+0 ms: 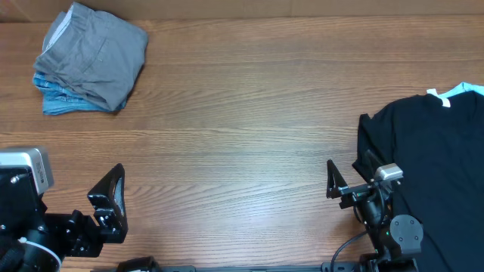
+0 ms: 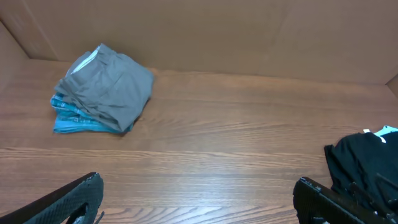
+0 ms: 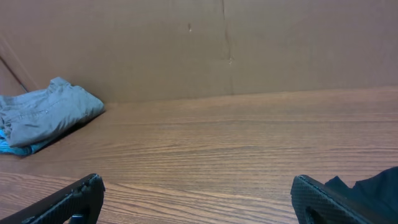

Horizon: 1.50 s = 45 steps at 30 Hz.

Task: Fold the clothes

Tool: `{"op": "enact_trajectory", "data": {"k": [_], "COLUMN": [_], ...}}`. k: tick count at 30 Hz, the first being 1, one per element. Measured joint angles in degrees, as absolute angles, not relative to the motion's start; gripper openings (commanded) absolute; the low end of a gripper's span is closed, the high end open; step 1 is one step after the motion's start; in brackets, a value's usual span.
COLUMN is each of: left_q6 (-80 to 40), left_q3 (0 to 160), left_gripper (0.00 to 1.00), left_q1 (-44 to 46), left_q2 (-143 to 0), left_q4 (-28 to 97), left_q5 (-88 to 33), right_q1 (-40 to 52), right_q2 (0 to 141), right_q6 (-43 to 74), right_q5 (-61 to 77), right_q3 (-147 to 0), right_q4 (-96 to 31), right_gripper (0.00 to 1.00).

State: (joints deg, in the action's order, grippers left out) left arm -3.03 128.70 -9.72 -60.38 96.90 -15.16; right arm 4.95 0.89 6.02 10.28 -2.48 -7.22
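Observation:
The clothes, grey-olive shorts (image 1: 94,57), lie folded at the table's far left corner on top of a light-blue denim garment (image 1: 64,100). They also show in the left wrist view (image 2: 109,87) and the right wrist view (image 3: 46,115). My left gripper (image 1: 117,211) is held up near the front left edge, far from the shorts, and is open (image 2: 196,199) over bare wood. My right gripper (image 1: 352,174) is held up at the front right, also open (image 3: 196,199) and holding nothing. Its right finger (image 3: 323,202) is beside the black T-shirt's edge.
A black T-shirt (image 1: 431,159) lies spread at the right side of the table, reaching the right arm's base. A brown cardboard wall (image 3: 224,43) stands along the far edge. Wood-grain tabletop (image 1: 242,128) stretches between the two piles.

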Motion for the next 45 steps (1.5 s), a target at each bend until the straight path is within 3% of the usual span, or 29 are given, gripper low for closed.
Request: {"op": "enact_trajectory", "data": {"k": [8,15,21,29,45], "left_q6": [-3.0,-3.0,-3.0,-3.0,-3.0], "left_q3": [119.4,84.1,54.7,28.8,3.9], "left_gripper": [1.00,1.00,1.00,1.00,1.00], "left_q1": [-9.7,-9.7,-6.0,-3.3,-3.3], "left_q2": [-56.4,-40.6,-26.1,-10.6,-0.9], "left_q4": [86.8,56.8,38.1,24.6,3.6], "left_q5": [-13.6,-14.8,-15.4,-14.6,-12.2], "right_q1": [5.0,5.0,5.0,5.0,5.0], "right_q2": [0.9,0.8,0.8,0.8,0.8], "right_q6": [6.0,6.0,6.0,6.0,6.0], "right_q5": [10.3,10.3,10.3,10.3,10.3], "right_q3": [-2.5,-2.4,-2.3,-2.3,-2.3], "right_q4": [-7.2,-7.0,-7.1,-7.1,-7.1], "right_gripper": [1.00,1.00,1.00,1.00,1.00]}}
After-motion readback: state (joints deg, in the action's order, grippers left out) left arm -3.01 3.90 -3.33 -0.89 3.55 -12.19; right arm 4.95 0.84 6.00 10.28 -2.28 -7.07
